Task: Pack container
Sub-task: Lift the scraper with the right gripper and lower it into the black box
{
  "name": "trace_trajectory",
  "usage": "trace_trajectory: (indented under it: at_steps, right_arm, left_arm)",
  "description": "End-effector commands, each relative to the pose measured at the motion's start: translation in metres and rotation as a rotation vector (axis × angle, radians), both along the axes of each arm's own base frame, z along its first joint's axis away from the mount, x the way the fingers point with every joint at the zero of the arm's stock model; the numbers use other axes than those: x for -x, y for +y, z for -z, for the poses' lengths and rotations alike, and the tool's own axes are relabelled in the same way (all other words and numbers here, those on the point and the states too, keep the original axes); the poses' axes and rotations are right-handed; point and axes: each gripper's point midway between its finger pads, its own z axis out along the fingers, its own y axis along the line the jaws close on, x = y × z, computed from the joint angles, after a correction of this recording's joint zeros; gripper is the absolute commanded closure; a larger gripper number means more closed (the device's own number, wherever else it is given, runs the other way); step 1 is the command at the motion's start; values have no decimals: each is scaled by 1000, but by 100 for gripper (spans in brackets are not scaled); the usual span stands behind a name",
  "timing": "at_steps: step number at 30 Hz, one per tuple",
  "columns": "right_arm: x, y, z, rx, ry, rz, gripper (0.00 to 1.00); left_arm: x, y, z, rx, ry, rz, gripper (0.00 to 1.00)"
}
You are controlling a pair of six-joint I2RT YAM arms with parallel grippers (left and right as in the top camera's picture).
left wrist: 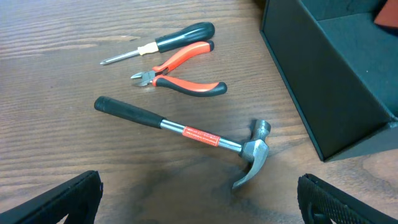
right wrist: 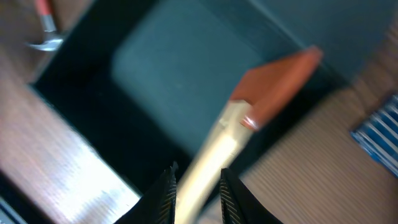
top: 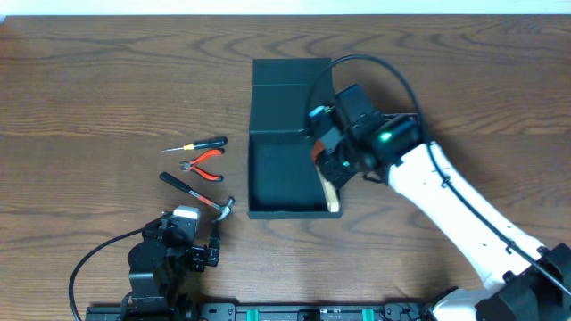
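The dark teal-black container [top: 284,212] stands open mid-table, its flap lid [top: 285,89] laid back; it also shows in the left wrist view [left wrist: 323,81] and the right wrist view [right wrist: 174,68]. My right gripper [top: 331,175] [right wrist: 196,186] hangs over the container's right wall, part open and empty above the cream handle of a tool with an orange-brown head [right wrist: 277,87] [top: 332,198]. The tool slants across the container's inside. My left gripper [top: 203,251] [left wrist: 199,205] is open and empty, low over the table just short of a hammer.
Left of the container lie a hammer [top: 198,193] [left wrist: 186,132], orange-handled pliers [top: 205,165] [left wrist: 180,71] and a black-handled screwdriver [top: 201,144] [left wrist: 161,43]. A blurred blue striped thing [right wrist: 379,130] shows at the right edge of the right wrist view.
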Motion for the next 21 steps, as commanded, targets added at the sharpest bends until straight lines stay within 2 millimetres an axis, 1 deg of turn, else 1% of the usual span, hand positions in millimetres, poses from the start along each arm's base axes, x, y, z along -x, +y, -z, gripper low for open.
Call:
trace_trajectory:
  at_steps: [1, 4, 7, 9, 10, 11, 12, 15, 19, 21]
  right_arm:
    - [3, 17, 9, -2, 24, -9, 77]
    - [5, 20, 22, 21, 53, -18, 79]
    - [2, 19, 31, 43, 64, -13, 66]
    - [0, 15, 33, 68, 53, 0, 64]
    - [-2, 13, 34, 74, 48, 8, 59]
    - [-4, 10, 33, 85, 40, 34, 51]
    - [-6, 8, 33, 95, 35, 57, 48]
    - [-6, 1, 35, 126, 37, 90, 45]
    - [-6, 1, 39, 132, 42, 90, 45]
    - [-7, 0, 44, 145, 47, 92, 45]
  left_arm:
    - [-1, 3, 2, -15, -3, -6, 2]
    - [-1, 3, 2, -15, -3, -6, 1]
    - [-1, 3, 2, -15, -3, -6, 2]
    - [-1, 3, 2, -15, -3, -6, 2]
    - [-1, 3, 2, -15, -3, -6, 1]
    - [-1, 3, 2, -15, -3, -6, 2]
    - [-1, 3, 2, -15, -3, -6, 2]
    - [-1, 3, 2, -15, -3, -6, 1]
    - [-1, 3, 2, -15, -3, -6, 1]
    - [-1, 3, 2, -15, -3, -6, 2]
